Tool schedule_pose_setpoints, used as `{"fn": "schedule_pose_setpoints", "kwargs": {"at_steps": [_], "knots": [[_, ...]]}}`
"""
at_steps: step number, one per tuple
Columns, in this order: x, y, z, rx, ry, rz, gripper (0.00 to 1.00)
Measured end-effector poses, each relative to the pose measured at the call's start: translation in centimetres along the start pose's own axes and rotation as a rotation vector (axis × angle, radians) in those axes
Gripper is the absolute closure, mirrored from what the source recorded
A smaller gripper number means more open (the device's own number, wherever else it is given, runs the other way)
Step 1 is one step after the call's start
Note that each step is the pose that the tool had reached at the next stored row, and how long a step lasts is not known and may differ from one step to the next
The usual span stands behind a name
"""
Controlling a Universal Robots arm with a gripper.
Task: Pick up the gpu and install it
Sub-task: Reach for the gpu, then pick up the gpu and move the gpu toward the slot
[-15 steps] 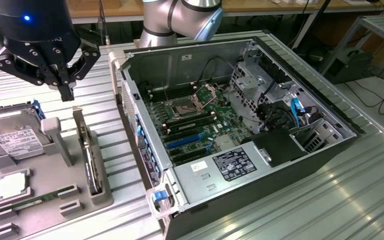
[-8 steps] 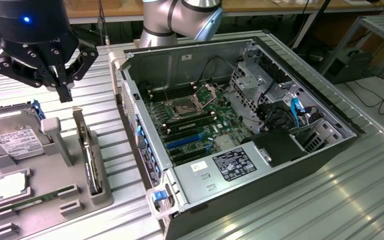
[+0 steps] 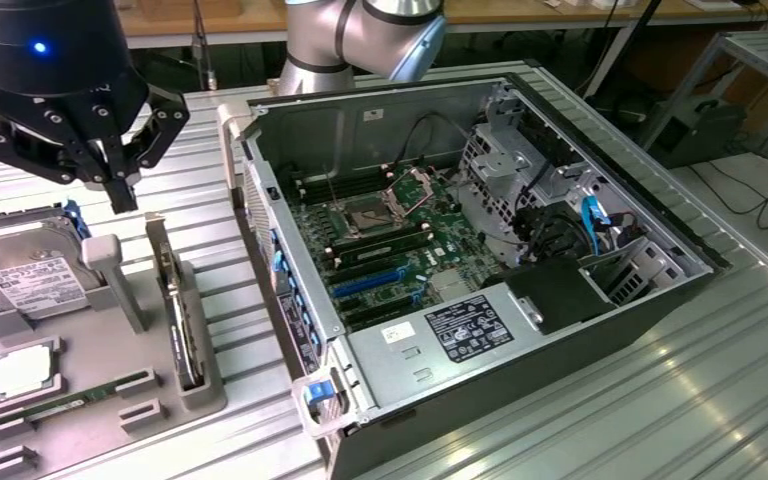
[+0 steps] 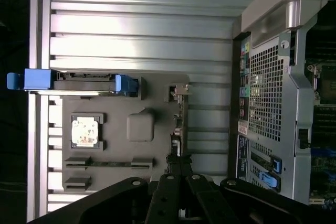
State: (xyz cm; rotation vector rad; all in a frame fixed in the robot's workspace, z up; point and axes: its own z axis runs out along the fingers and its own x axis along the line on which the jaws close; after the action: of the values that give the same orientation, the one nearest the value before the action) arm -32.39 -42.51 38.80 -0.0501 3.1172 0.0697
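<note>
In the exterior view, the black pincer [image 3: 120,200] hangs at about ten o'clock with its fingers pressed together and holding nothing, just above the far end of the gpu [image 3: 177,310]. The gpu, a thin dark card, stands on edge in a slot of the grey moulded tray [image 3: 211,400] on the ribbed metal table [image 3: 704,400]. Its long axis runs roughly from twelve to six o'clock. Nothing is lifted yet, and the open black computer case [image 3: 491,250] at three o'clock has no card fitted, so both pickup and installation remain. In the wrist view, the pincer [image 4: 180,192] sits in line with the gpu [image 4: 178,129], seen edge-on and running straight away from it, with a silvery part at its farther end.
</note>
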Motion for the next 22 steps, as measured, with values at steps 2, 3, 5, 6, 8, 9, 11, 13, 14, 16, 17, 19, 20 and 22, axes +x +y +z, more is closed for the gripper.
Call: {"fn": "schedule_pose_setpoints", "kwargs": {"at_steps": [2, 3, 5, 6, 8, 9, 11, 13, 14, 16, 17, 19, 20, 22], "knots": [[0.11, -0.15, 0.01, 0.0, 0.0001, 0.0, 0.89], [0.2, -0.27, 0.03, 0.0, 0.0001, 0.0, 0.89], [0.31, -0.36, 0.03, 0.0001, 0.0002, 0.0, 0.89], [0.38, -0.45, 0.03, 0.0, 0.0001, 0.0, 0.89], [0.45, -0.5, 0.03, 0.0, 0.0002, 0.0, 0.89], [0.45, -0.51, 0.03, 0.0, 0.0001, 0.0, 0.89], [0.44, -0.51, 0.03, 0.0, 0.0001, 0.0, 0.89], [0.45, -0.51, 0.02, 0.0001, 0.0002, 0.0, 0.89], [0.45, -0.51, 0.03, 0.0, 0.0001, 0.0, 0.89], [0.45, -0.51, 0.03, 0.0, 0.0002, 0.0, 0.89], [0.45, -0.51, 0.03, 0.0, 0.0001, 0.0, 0.89], [0.45, -0.51, 0.02, 0.0001, 0.0002, 0.0, 0.89], [0.45, -0.51, 0.03, 0.0, 0.0001, 0.0, 0.89], [0.45, -0.51, 0.03, 0.0, 0.0001, 0.0, 0.89]]}}
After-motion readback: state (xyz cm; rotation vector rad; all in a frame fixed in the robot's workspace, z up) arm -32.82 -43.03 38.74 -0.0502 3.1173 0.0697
